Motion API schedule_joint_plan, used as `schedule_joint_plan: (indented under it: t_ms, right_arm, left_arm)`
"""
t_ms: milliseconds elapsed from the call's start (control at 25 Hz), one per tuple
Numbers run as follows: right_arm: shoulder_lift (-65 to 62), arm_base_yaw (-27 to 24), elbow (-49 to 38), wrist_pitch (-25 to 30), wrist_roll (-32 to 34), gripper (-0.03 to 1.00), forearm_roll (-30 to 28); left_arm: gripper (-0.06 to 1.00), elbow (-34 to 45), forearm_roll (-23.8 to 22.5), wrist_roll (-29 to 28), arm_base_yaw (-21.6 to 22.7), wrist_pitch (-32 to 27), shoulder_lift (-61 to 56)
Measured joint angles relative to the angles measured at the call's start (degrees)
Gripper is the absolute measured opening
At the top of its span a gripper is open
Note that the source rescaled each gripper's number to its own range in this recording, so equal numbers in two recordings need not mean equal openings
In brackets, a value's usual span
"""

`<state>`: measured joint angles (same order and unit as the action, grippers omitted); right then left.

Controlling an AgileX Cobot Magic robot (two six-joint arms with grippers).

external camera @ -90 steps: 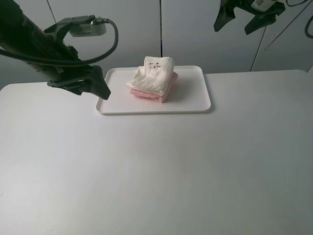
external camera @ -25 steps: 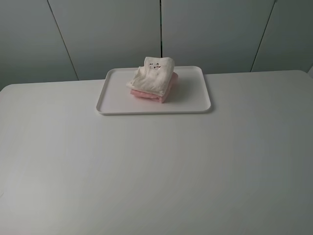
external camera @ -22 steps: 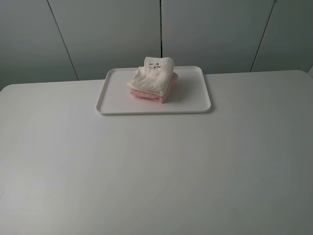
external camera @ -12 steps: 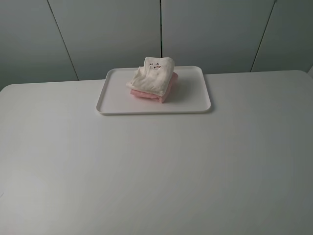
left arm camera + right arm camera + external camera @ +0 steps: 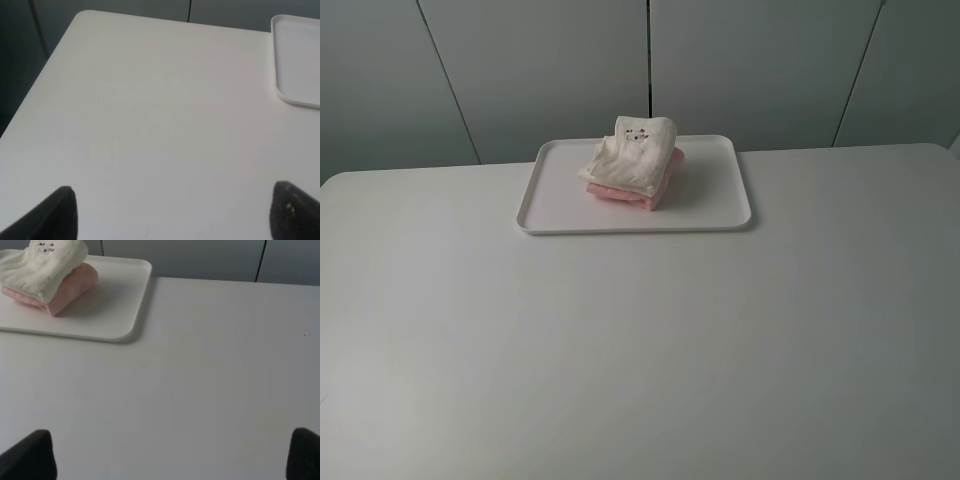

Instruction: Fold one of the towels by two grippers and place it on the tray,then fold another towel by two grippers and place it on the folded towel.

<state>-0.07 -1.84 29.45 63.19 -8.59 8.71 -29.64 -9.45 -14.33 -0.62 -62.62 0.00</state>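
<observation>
In the lower corners of my left wrist view I see only the two dark tips of the left gripper (image 5: 172, 215), jaws spread wide and holding nothing, hanging over bare bench (image 5: 150, 125). The right gripper (image 5: 172, 455) reads the same in its own view: tips in both lower corners, wide apart, empty. The high camera shows neither arm, so I cannot tell the arms' pose beyond that.

Farther off, the tray (image 5: 710, 205) sits at upper centre of the high frame, near the bench's far edge. The left wrist view catches only the left end of it at the right edge, cut off, with no towels. The right wrist view, upper left, shows the cream towel (image 5: 42, 265) lying on the pink towel (image 5: 70, 287), both cropped by the frame. The high view shows the whole stack, with a small embroidered face on top.
</observation>
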Motion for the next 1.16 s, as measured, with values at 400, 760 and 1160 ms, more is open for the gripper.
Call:
schedule_joint_plan:
  t_ms: [400,760,1160]
  right_arm:
    - [0.0,0.0,0.0,0.0,0.0,0.99,0.8]
    - [0.0,0.0,0.0,0.0,0.0,0.99,0.8]
    - [0.0,0.0,0.0,0.0,0.0,0.99,0.8]
  left_arm:
    - [0.99,0.0,0.0,0.0,0.0,0.0,0.0]
    - [0.99,0.0,0.0,0.0,0.0,0.0,0.0]
    - [0.99,0.0,0.0,0.0,0.0,0.0,0.0]
